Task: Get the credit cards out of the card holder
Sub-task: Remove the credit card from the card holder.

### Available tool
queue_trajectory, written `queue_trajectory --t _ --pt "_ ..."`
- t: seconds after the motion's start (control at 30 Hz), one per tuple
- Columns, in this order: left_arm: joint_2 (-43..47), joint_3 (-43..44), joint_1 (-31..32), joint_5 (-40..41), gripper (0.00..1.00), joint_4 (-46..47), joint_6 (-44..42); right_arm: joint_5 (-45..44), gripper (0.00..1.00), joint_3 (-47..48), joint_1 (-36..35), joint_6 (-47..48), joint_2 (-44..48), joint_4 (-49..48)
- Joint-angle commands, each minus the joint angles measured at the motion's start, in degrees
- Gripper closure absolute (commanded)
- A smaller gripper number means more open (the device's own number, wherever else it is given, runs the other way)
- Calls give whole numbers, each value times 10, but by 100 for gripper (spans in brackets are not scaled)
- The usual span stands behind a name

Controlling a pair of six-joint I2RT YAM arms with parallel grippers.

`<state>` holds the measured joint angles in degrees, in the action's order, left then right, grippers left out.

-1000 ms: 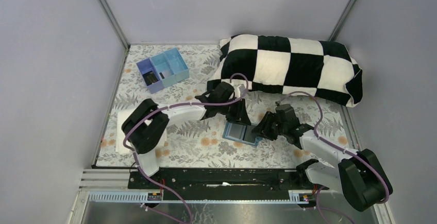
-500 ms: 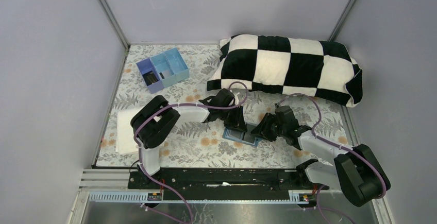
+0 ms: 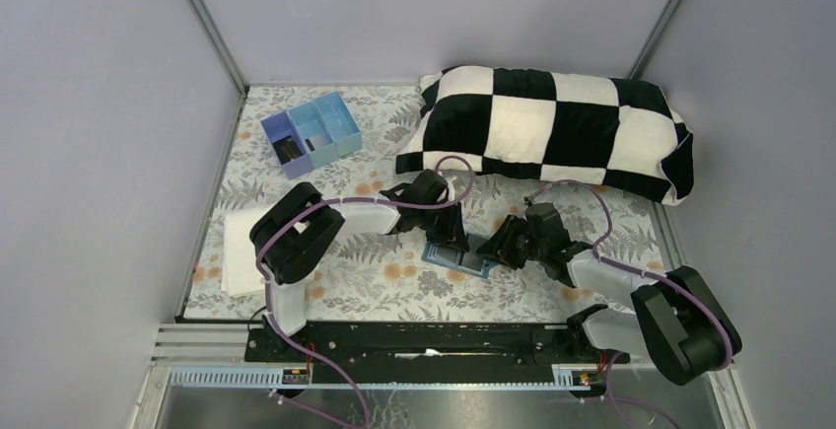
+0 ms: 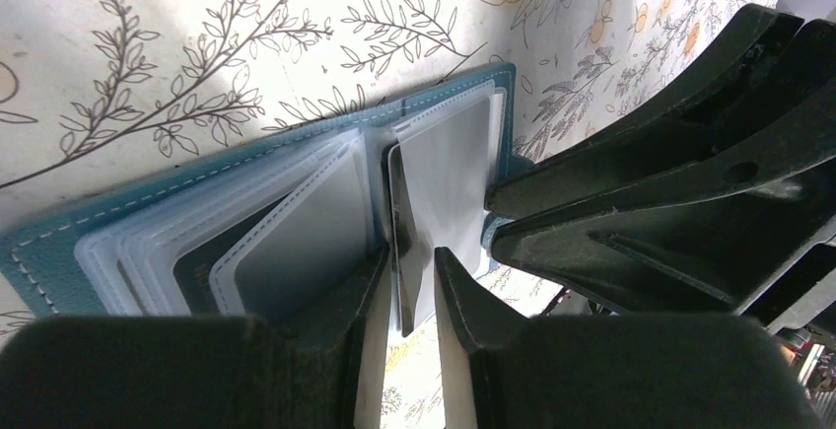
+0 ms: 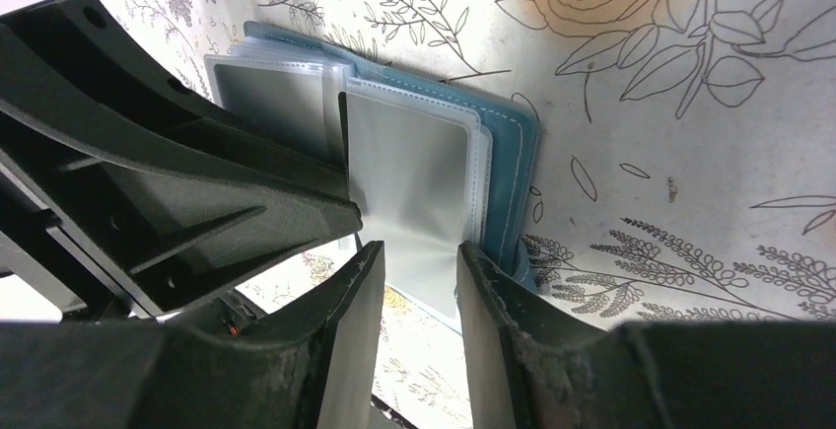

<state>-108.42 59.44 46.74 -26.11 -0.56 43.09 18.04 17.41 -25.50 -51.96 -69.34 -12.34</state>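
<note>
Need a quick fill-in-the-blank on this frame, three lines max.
The card holder lies ___ on the floral tablecloth.
It sits ___ the left hand and the right hand.
The pillow behind them is black-and-white ___.
Missing words: open; between; checkered.

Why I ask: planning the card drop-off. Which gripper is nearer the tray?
Left. The left gripper is over the card holder's left half, on the tray's side; the right gripper is at the holder's right edge, farther away.
</note>
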Motion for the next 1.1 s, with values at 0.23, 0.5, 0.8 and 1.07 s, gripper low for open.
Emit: queue_trajectory --t 0.23,0.5,0.8,1.07 --pt "15 -41 0 2 96 69 12 5 62 -18 -4 -12 -15 -17" --pt "36 -74 -13 -25 100 103 27 1 63 -23 -4 -15 -22 -20" --pt "78 -96 -33 -44 100 98 15 -7 65 -24 -4 -16 -24 -13" --pt "88 -119 -58 -71 100 100 9 2 65 -9 -4 -9 -17 -8"
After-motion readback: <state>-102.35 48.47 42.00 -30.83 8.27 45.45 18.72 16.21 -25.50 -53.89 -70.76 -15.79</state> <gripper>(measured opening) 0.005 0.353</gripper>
